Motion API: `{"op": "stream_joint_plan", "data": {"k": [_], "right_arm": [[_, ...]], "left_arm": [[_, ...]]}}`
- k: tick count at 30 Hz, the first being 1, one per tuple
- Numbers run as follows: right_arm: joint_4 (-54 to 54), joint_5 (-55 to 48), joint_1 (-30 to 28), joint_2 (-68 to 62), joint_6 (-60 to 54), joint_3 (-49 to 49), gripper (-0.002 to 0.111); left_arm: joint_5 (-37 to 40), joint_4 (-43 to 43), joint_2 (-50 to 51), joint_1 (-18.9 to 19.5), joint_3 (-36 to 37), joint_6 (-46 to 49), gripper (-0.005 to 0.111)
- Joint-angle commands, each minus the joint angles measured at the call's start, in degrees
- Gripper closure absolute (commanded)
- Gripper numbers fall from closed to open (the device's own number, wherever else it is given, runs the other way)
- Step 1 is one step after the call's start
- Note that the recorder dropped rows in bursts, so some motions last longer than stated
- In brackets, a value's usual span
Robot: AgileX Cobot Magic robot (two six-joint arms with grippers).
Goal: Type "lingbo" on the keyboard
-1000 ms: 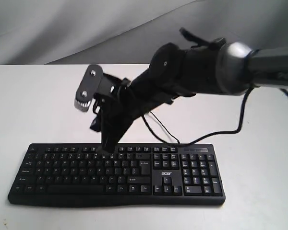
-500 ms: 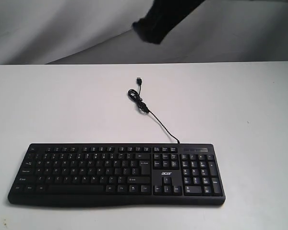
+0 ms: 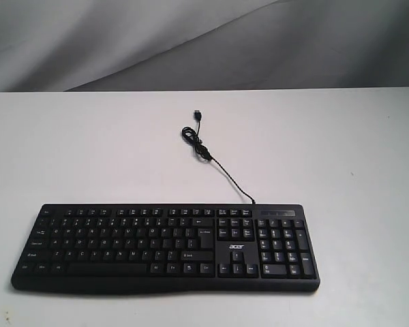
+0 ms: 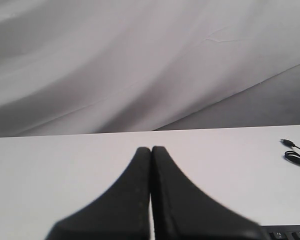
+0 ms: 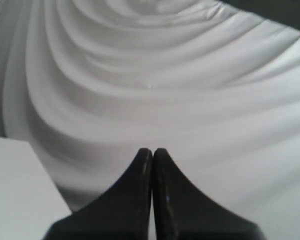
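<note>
The black keyboard (image 3: 165, 248) lies along the table's near edge in the exterior view, number pad and white logo at its right end. Its thin black cable (image 3: 218, 167) curls back to a loose USB plug (image 3: 198, 116). No arm shows in the exterior view. In the left wrist view my left gripper (image 4: 151, 149) is shut with nothing between its fingers, above bare table; a corner of the keyboard (image 4: 290, 234) and the cable (image 4: 296, 155) show at that frame's edge. My right gripper (image 5: 152, 150) is shut and empty, facing the white draped backdrop.
A white table (image 3: 68, 150) carries the keyboard. A grey-white cloth backdrop (image 3: 191, 41) hangs behind it. A corner of the table (image 5: 15, 195) shows in the right wrist view.
The right arm, whose shut fingertips were above the keyboard's upper rows a second ago, has lifted up and out of the exterior view. The keyboard has not moved.
</note>
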State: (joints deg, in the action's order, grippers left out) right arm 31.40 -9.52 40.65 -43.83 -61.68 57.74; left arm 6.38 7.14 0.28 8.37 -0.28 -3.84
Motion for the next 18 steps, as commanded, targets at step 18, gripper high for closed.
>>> {"op": "stream_joint_plan", "data": {"k": [18], "right_arm": [[-1.5, 8.0, -22.9, 24.3, 40.5, -19.5, 0.108]], "left_arm": [[-0.5, 0.0, -0.3, -0.4, 0.3, -0.1, 0.106]]}}
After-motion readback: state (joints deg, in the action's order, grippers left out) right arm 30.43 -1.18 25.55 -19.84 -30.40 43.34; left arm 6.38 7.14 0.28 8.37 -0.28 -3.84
